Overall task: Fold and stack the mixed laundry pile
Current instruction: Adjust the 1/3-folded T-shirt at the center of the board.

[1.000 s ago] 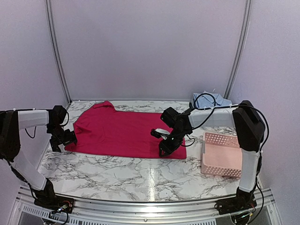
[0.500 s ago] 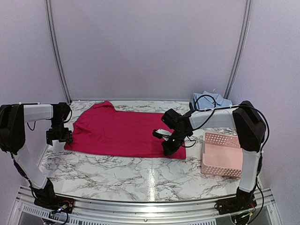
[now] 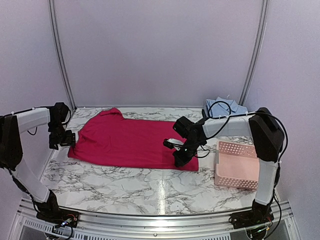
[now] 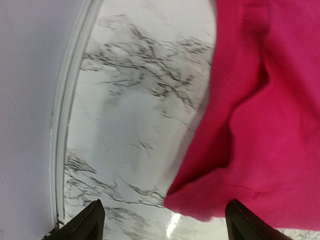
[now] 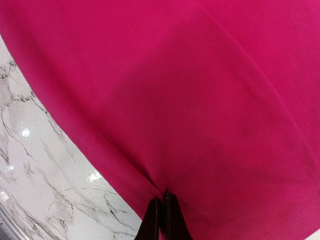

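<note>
The white marbled worktop (image 3: 150, 185) sat between pale walls, and on it the magenta-red plain cloth garment (image 3: 130, 142) lay spread flat. Your right end effector (image 5: 161, 215) was pressed together, pinching a tuck of the garment's edge. Your left end effector (image 4: 167, 222) stood spread, raised above the table beside the garment's left edge, gripping nothing. Beyond the right end effector the light blue collared shirt (image 3: 225, 106) lay heaped. I judge no fold had been made, so both garments and the stacking remained.

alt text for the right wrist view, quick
The shut right gripper pinches the magenta-red garment near its edge, puckering the cloth. The garment fills most of the view; the marble table shows at lower left.
</note>
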### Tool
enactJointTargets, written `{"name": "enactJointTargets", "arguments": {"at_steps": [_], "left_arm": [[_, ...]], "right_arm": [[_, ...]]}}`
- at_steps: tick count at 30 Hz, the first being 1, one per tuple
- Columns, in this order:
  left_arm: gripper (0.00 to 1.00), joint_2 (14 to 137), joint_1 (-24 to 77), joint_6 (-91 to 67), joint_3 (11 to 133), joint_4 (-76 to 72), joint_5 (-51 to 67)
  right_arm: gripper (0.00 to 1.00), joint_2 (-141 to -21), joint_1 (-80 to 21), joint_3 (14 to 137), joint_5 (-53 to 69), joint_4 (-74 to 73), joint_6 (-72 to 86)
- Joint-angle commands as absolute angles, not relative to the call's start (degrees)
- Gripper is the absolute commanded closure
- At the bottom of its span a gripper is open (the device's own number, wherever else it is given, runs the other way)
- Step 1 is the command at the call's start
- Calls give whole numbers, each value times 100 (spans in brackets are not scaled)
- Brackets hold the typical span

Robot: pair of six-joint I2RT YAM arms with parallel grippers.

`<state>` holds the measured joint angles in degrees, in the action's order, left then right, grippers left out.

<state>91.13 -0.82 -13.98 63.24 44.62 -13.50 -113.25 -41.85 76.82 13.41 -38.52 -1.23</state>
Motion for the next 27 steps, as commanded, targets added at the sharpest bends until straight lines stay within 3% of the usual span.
{"name": "enactJointTargets", "arguments": {"at_steps": [1,7,10,12,17,27], "left_arm": [[14,8706,318,-1026,6087,4382,68],[13,8018,1372,-348,5553,4307,-1138],[10,7845,1577,211,5518,4273,-1167],[9,7941,1547,442,5586,4250,-969],[7,8349,1932,1449,5548,4238,-1828],[1,8900,2471,1978,5286,4106,-2300]], "right_arm": [[100,-11604,-4157,8174,1614,-4540,-36],[100,-11563,-3897,8398,1679,-4595,198],[100,-11437,-3681,8364,1798,-4529,261],[100,-11383,-3606,8346,1882,-4507,256],[100,-11340,-3569,8303,2030,-4459,211],[100,-11218,-3565,8120,2081,-4377,221]]}}
